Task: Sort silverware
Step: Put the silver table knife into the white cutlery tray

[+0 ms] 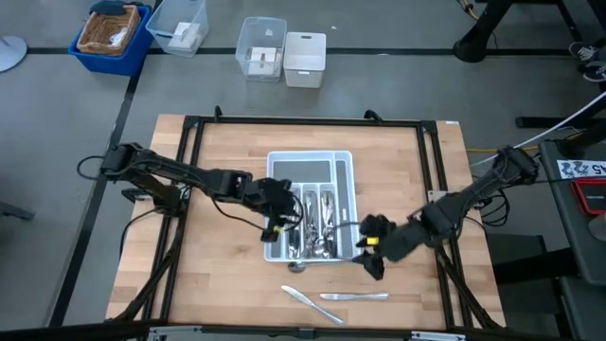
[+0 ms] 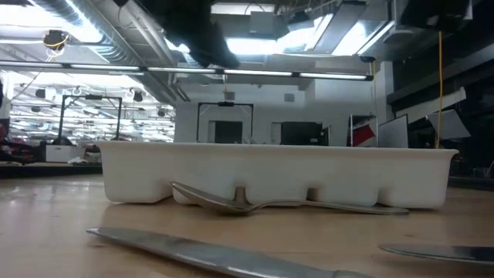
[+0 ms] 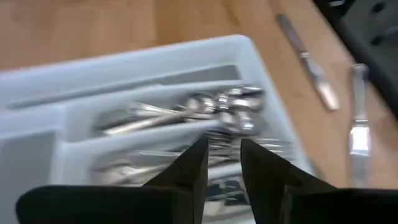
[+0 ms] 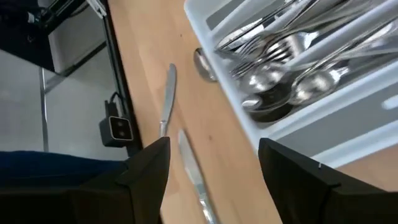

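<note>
The white tray [image 1: 346, 175] sits mid-table, with forks, spoons and knives [image 1: 317, 227] lying lengthwise in its slots. On the wood before the tray's near wall lie a spoon [image 1: 296, 266] and two knives [image 1: 312, 303] [image 1: 355, 296]. My left gripper [image 1: 279, 230] hovers over the tray's near left corner. Its fingers [image 3: 196, 165] stand a little apart with nothing between them, above the silverware [image 3: 217, 106]. My right gripper [image 1: 369, 254] hangs wide open off the tray's near right corner, above the two knives [image 4: 166, 102] [image 4: 196, 174].
Clear bins [image 1: 260, 47], a white box [image 1: 305, 59] and a blue basket [image 1: 112, 33] stand on the floor beyond the table's far edge. A black frame [image 1: 189, 142] runs round the tabletop. In the low view the spoon [image 2: 255, 202] lies against the tray's wall [image 2: 278, 174].
</note>
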Tool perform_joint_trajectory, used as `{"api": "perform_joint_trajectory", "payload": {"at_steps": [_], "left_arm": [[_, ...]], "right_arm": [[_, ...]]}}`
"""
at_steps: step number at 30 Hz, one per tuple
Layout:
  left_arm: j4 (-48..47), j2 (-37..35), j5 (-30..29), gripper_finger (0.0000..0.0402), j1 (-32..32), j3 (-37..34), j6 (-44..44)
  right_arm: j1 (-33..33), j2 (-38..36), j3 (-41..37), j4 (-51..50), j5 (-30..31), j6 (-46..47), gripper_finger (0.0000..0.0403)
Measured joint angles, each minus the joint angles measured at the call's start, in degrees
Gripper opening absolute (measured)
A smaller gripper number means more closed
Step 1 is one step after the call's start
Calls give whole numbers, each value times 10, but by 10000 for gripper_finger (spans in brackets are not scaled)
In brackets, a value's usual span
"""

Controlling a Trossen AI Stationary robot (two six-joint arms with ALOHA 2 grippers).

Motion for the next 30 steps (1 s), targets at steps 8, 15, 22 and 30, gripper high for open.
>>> {"api": "perform_joint_trajectory", "payload": {"at_steps": [8,15,22,30], "left_arm": [[-31,4,22,85,-64,0,3],[-37,7,21,86,-97,0,0],[-41,7,21,86,-109,0,-10],[-56,7,21,85,-109,0,-17]], "right_arm": [[79,107,0,74,10,56,248],[98,221,0,105,-34,59,248],[98,279,0,94,-68,58,248],[98,284,0,89,-80,52,248]]}}
